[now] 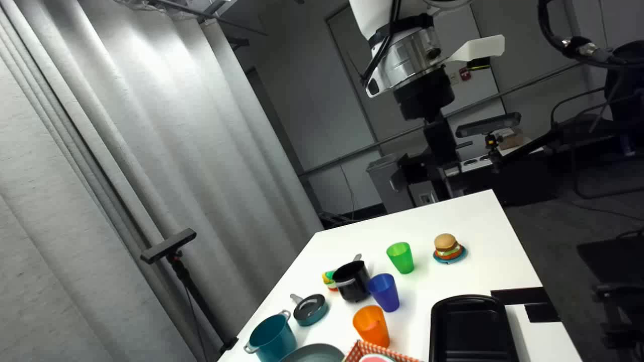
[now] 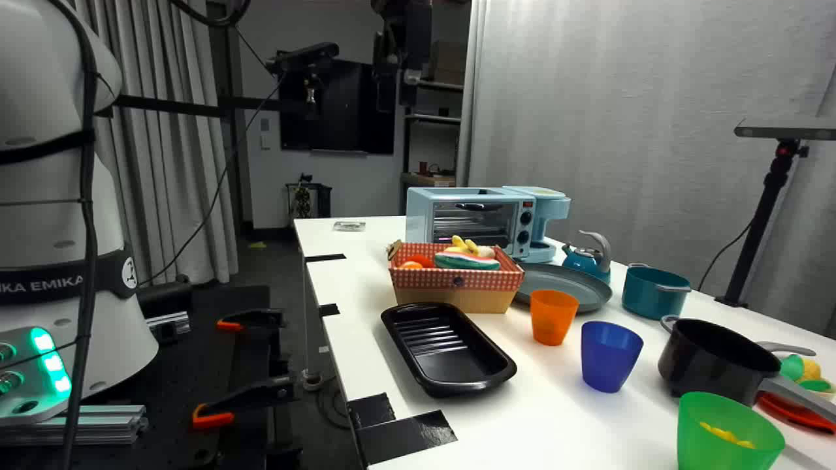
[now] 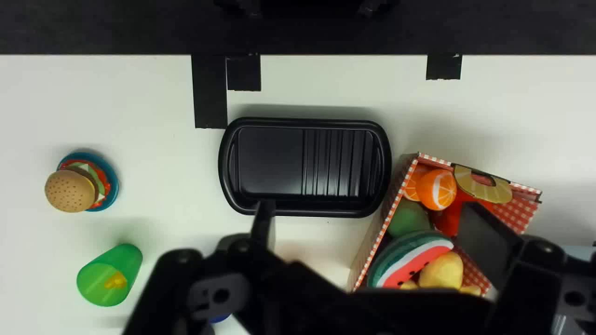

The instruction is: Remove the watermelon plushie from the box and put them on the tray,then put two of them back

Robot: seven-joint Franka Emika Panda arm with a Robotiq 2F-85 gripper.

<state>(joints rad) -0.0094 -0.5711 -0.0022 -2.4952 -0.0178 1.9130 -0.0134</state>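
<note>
One watermelon plushie (image 3: 412, 260), green rind and pink flesh with black seeds, lies among toy fruit inside the red-checked box (image 3: 389, 215). Its rind also shows above the box front (image 2: 457, 297) in an exterior view. The black tray (image 3: 270, 160) stands on the white table beside the box, with nothing on it; both exterior views show the tray (image 2: 457, 359) too. My gripper (image 3: 368, 206) is open and holds nothing, its fingers spread wide over tray edge and box in the wrist view. High above the table hangs the gripper (image 1: 421, 177) in both exterior views. The gripper's body hides part of the box.
An orange cup (image 2: 552, 318), a blue cup (image 2: 610, 356) and a green cup (image 2: 725, 434) stand along the table. Near them are a black pot (image 2: 712, 362), a teal pot (image 2: 653, 294) and a grey plate (image 2: 575, 287). A blue oven (image 2: 477, 222) and a burger toy (image 3: 70, 190) also stand here.
</note>
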